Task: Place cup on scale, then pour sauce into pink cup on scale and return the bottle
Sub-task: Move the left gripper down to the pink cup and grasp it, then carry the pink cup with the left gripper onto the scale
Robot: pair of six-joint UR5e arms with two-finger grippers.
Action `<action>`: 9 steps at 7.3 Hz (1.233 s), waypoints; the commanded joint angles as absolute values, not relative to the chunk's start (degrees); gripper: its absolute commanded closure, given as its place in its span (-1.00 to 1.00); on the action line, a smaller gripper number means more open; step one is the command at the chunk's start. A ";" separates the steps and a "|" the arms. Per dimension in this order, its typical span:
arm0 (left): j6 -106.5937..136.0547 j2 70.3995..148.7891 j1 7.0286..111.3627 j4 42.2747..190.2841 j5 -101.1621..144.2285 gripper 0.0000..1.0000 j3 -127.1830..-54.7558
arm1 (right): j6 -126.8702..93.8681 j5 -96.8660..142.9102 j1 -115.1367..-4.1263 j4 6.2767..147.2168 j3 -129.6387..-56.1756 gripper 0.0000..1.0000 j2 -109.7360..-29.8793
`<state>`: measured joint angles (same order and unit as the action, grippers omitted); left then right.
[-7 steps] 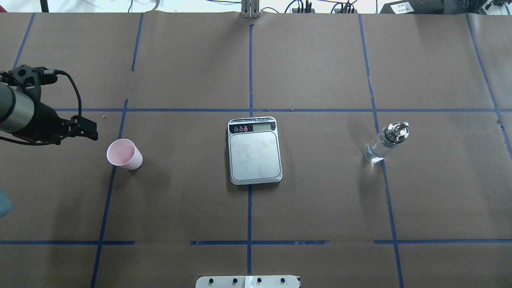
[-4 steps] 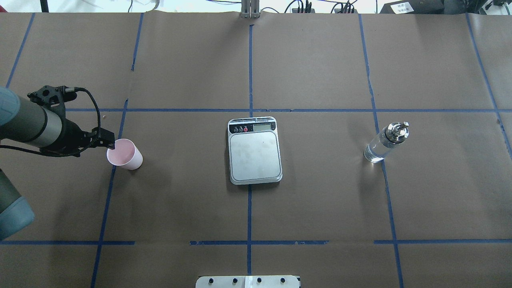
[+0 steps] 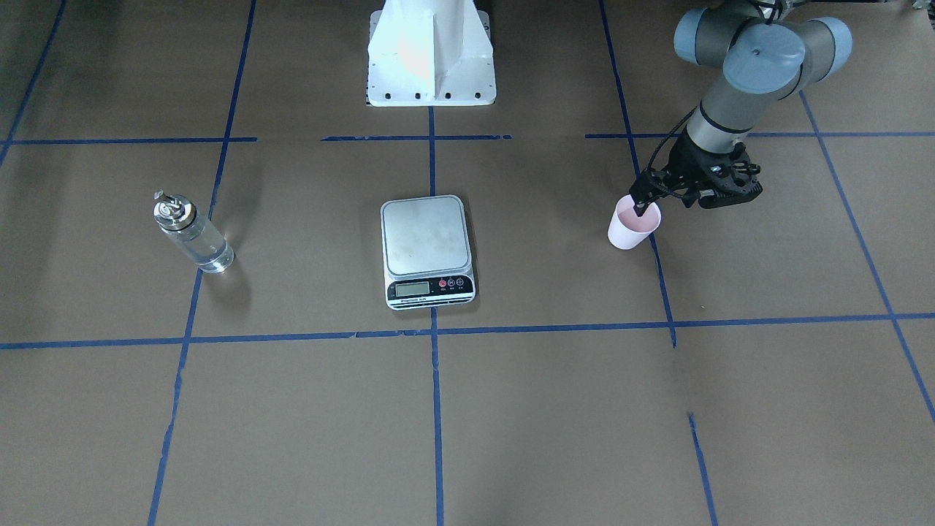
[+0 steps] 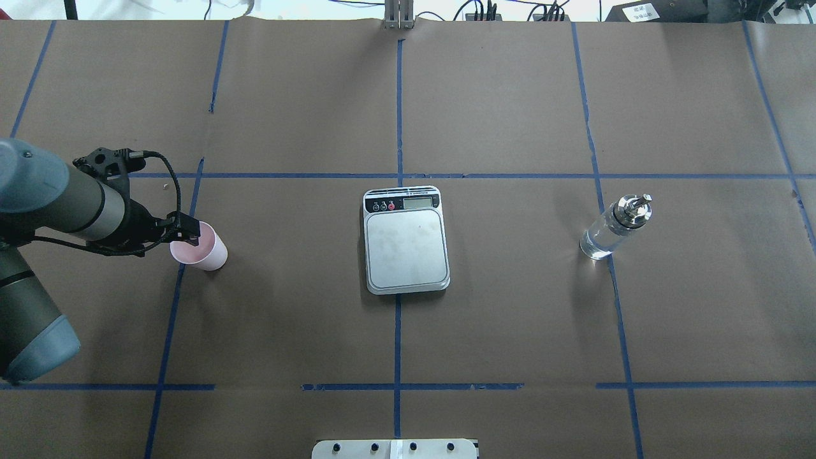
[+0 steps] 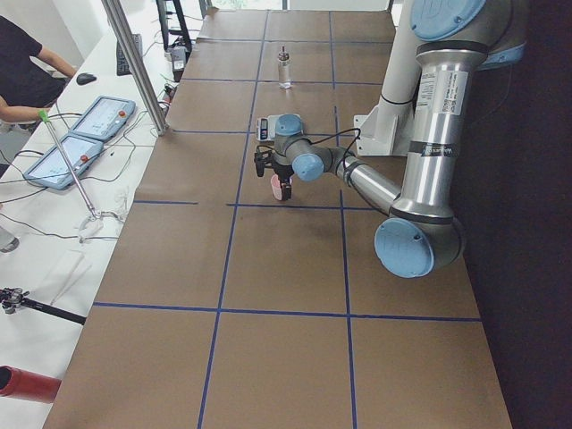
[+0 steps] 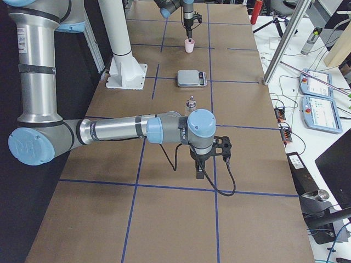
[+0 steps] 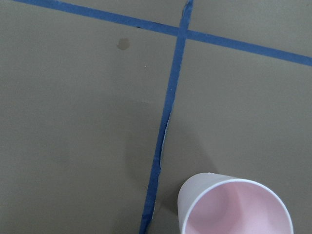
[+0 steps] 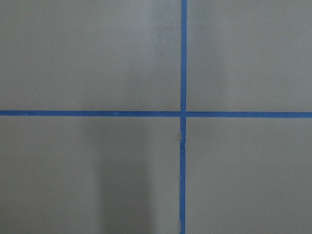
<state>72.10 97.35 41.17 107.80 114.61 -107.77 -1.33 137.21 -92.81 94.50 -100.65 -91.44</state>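
The pale pink cup [image 4: 203, 250] stands upright on the table at the left in the top view, at the right in the front view [image 3: 632, 228] and the left wrist view [image 7: 234, 207]. My left gripper [image 4: 189, 236] is at the cup's near-left rim, with a finger [image 3: 641, 208] over its mouth; it looks open and holds nothing. The scale [image 4: 406, 248] lies at the table's centre with a bare platform. The clear bottle [image 4: 612, 229] with a silver spout stands at the right, with clear liquid in it. My right gripper [image 6: 200, 174] shows only in the exterior right view, hanging over bare table; I cannot tell its state.
Brown paper with blue tape lines covers the table. The robot's white base [image 3: 431, 73] stands at the near middle edge. A metal post [image 4: 398, 16] and cables sit at the far edge. An operators' bench with tablets [image 5: 89, 134] runs along the far side.
My left arm has moved right, from a short way left of the cup to its rim. The cup, scale and bottle have not moved.
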 commanded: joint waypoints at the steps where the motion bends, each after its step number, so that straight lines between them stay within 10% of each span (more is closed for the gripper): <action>1: 72.07 99.23 40.09 107.49 114.61 -0.92 -105.65 | -1.49 137.46 -92.81 94.74 -100.72 -1.00 -91.05; 5: 71.81 98.53 39.90 106.96 114.70 1.00 -106.52 | -1.49 137.90 -92.81 94.66 -100.72 -1.00 -91.14; 9: 71.63 106.63 40.08 81.82 115.31 1.00 -120.57 | -1.49 137.81 -92.81 94.57 -100.90 -1.00 -91.84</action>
